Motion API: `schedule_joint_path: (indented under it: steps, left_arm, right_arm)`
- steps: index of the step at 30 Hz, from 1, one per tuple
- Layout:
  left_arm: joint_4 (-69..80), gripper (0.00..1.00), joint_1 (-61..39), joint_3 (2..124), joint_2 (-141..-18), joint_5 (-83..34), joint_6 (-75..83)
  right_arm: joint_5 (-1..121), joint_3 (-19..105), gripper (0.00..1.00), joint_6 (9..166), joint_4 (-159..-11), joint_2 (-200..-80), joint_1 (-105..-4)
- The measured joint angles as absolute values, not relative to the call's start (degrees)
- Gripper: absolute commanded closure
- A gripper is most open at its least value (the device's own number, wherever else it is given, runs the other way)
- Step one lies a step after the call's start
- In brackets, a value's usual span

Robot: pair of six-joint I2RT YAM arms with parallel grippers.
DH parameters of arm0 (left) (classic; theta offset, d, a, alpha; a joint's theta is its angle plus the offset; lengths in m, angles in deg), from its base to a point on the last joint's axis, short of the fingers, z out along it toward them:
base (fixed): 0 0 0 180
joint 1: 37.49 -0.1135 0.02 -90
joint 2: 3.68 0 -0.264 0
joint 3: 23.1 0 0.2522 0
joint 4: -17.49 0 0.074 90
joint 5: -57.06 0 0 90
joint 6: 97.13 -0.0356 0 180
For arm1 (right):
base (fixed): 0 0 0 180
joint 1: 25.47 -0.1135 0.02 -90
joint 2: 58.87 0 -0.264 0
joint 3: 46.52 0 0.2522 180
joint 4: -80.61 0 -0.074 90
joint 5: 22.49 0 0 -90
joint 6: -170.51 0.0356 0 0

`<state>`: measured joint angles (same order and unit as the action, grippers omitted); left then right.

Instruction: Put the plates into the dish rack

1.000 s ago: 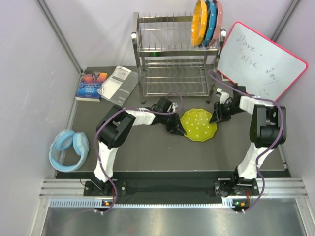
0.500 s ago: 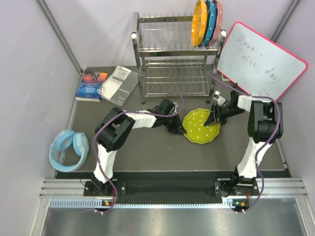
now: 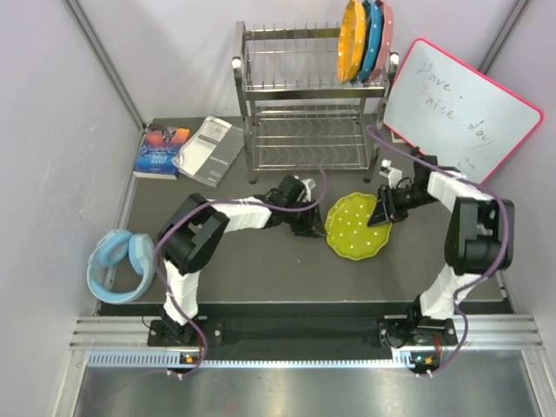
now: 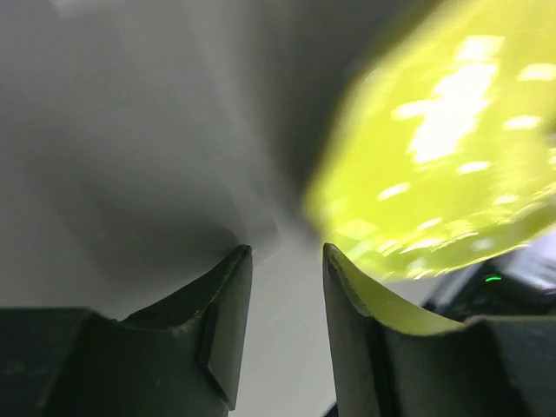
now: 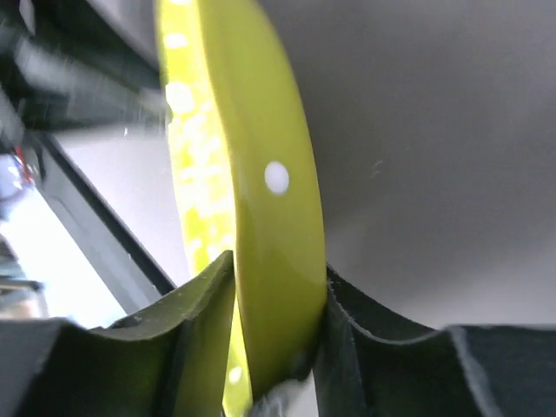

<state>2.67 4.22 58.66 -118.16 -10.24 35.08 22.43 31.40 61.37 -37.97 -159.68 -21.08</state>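
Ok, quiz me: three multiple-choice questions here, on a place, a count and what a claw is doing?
1. Where is the yellow-green plate?
A) in front of the dish rack, between the arms
B) in the rack's top tier
C) on the rack's lower tier
2. How many plates stand in the rack?
A) one
B) three
C) four
3. The right gripper is:
A) open, touching nothing
B) out of view
C) shut on that plate's rim
1 A: the top view shows it there. 2 B: orange plate, blue plate, pink plate. 3 C: its fingers pinch the rim.
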Motion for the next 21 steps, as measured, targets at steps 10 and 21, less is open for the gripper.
schedule_joint_path:
  steps: [10,21]
  left_arm:
    - [-9.9,0.54,-15.7,40.6,-85.2,-17.0,11.4]
    - [-6.9,0.54,-15.7,35.9,-69.0,-21.8,4.0]
  right_arm:
    - [23.1,43.6,1.0,48.0,-18.3,-143.9,-21.5]
    - [26.8,75.9,1.0,54.1,-6.9,-149.7,-24.2]
